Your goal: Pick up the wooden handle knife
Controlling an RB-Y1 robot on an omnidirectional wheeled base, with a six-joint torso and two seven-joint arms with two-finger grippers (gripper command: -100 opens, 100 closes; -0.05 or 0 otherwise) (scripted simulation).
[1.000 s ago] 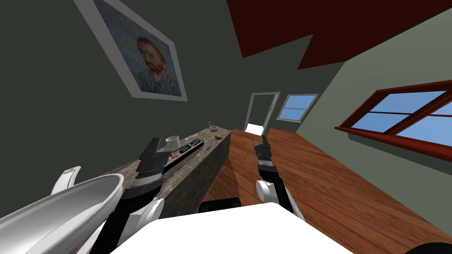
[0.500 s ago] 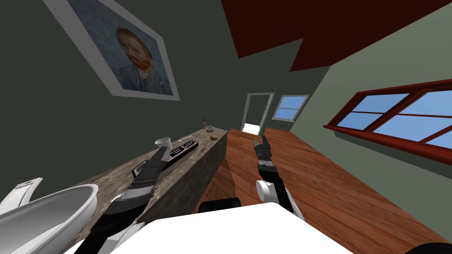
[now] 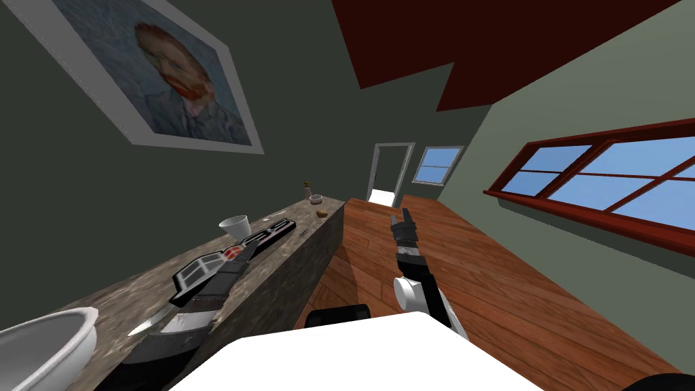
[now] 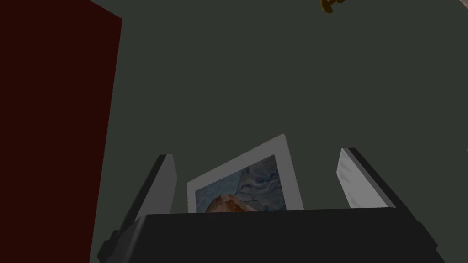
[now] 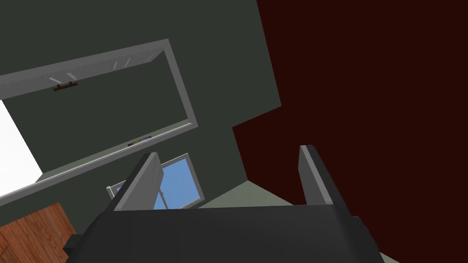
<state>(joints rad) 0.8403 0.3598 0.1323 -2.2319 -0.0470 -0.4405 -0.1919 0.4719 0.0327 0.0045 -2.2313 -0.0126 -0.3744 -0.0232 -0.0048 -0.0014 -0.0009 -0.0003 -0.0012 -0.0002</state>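
A pale, pointed blade, seemingly that of the knife (image 3: 146,324), lies flat on the mottled brown-grey stone counter (image 3: 112,300). It sits between the white rounded basin (image 3: 41,346) and the left forearm, just beside the arm. Its handle end runs under the arm, so the handle's material cannot be told. Beyond it a long black slab with white and red markings (image 3: 268,233) lies along the counter, with the forearm crossing above it. The left gripper (image 3: 239,255) hovers over this slab, its two fingers (image 4: 160,182) spread wide with nothing between them. Farther along stand a white cup (image 3: 234,225), a small grey bowl (image 3: 315,199) and a small brown lump (image 3: 321,213). The right gripper (image 3: 400,217) hangs over the reddish wooden plank floor (image 3: 475,271), likewise wide open and empty.
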